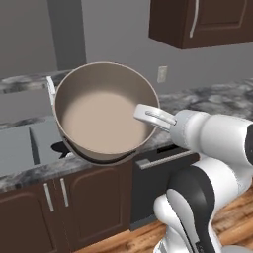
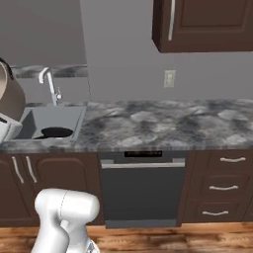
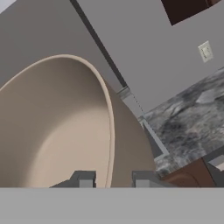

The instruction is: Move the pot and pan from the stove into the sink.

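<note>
The beige pot hangs in the air, tipped so its pale inside faces the left base camera. It is in front of the counter, not yet over the sink. My gripper is shut on the pot's rim at its right side. In the hand view the pot wall runs between the two fingertips of the gripper. From the right base view the pot shows at the left edge. The black pan lies inside the sink. The stove is out of view.
A thin silver faucet stands behind the basin. Marbled counter stretches right over a dark dishwasher and drawers. A dark wall cabinet hangs above, with a wall outlet below it.
</note>
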